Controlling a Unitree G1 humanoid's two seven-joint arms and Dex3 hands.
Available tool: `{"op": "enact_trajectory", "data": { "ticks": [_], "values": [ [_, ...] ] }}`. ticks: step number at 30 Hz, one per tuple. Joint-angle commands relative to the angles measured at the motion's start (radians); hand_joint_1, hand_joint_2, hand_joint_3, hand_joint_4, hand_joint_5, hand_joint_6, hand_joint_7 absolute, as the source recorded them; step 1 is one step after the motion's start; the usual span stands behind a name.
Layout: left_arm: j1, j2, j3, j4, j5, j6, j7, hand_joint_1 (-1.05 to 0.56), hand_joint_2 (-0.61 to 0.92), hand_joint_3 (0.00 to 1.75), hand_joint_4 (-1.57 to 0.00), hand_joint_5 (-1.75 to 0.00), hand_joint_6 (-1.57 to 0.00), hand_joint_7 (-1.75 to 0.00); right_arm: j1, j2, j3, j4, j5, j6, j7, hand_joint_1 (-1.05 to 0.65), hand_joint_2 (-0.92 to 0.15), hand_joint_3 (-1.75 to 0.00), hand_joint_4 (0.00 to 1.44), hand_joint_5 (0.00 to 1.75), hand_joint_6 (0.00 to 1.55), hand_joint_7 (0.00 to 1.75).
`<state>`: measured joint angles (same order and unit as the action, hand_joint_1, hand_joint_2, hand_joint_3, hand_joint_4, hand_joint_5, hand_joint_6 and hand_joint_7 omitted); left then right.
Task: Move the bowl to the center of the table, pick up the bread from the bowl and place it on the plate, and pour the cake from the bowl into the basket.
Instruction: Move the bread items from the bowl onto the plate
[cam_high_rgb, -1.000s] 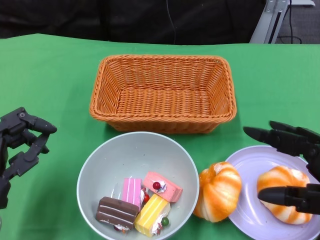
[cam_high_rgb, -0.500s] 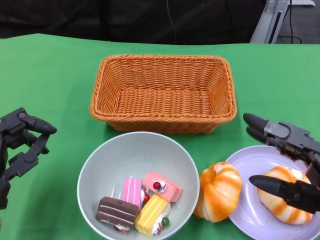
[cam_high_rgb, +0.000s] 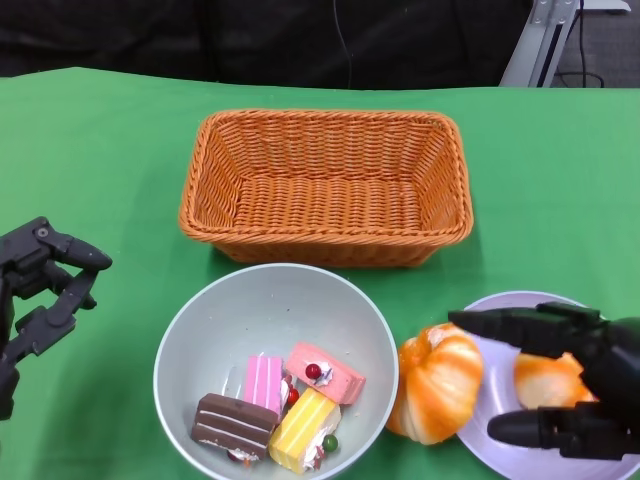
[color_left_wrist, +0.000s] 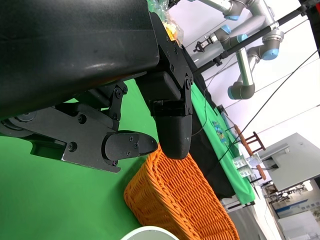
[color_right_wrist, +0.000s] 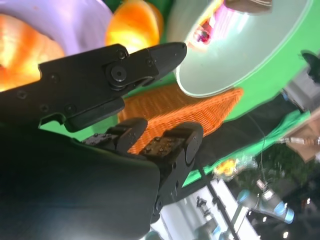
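The grey bowl (cam_high_rgb: 275, 310) sits in front of the basket and holds several cake pieces (cam_high_rgb: 280, 402). One orange-striped bread (cam_high_rgb: 438, 382) lies on the cloth between the bowl and the purple plate (cam_high_rgb: 500, 380), against the plate's rim. A second bread (cam_high_rgb: 545, 378) lies on the plate, partly hidden by my right hand (cam_high_rgb: 585, 385). That hand hovers over the plate with its fingers spread and empty, fingertips close to the first bread. My left hand (cam_high_rgb: 40, 290) hovers left of the bowl, fingers loosely bent, holding nothing. The right wrist view shows the plate (color_right_wrist: 75, 20), both breads and the bowl (color_right_wrist: 240, 55).
The empty orange wicker basket (cam_high_rgb: 325, 185) stands just behind the bowl, also seen as the basket (color_left_wrist: 180, 200) in the left wrist view. Green cloth covers the table. Other robot arms and stands are beyond the table's far side.
My right hand has swung left over the plate, covering part of the bread there, and its fingertips now reach the plate's left rim. Left hand, bowl and breads have not moved.
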<state>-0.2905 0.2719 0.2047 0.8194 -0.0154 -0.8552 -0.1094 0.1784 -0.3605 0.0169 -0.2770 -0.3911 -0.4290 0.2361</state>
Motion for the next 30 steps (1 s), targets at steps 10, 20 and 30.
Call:
{"op": "enact_trajectory", "data": {
  "ticks": [10, 20, 30],
  "values": [
    [0.001, 0.022, 0.008, -0.001, -0.012, -0.005, -0.004, -0.06, 0.92, 0.42, -0.75, -1.50, -0.76, -1.14, -0.050, -0.057, 0.027, 0.107, -0.192, -0.128, -0.140, -0.64, -0.83, 0.00, 0.50, 0.09, 0.62, 0.01],
    [0.008, 0.021, 0.003, -0.014, -0.010, -0.002, -0.007, -0.06, 0.92, 0.43, -0.73, -1.51, -0.74, -1.15, -0.146, -0.048, 0.098, 0.293, -0.408, -0.237, -0.437, -0.63, -0.82, 0.00, 0.55, 0.08, 0.67, 0.02],
    [0.019, 0.017, 0.000, -0.034, -0.008, 0.001, -0.003, -0.07, 0.92, 0.43, -0.73, -1.51, -0.73, -1.17, -0.287, -0.081, 0.221, 0.541, -0.553, -0.291, -0.680, -0.64, -0.78, 0.00, 0.59, 0.07, 0.73, 0.02]
  ]
}}
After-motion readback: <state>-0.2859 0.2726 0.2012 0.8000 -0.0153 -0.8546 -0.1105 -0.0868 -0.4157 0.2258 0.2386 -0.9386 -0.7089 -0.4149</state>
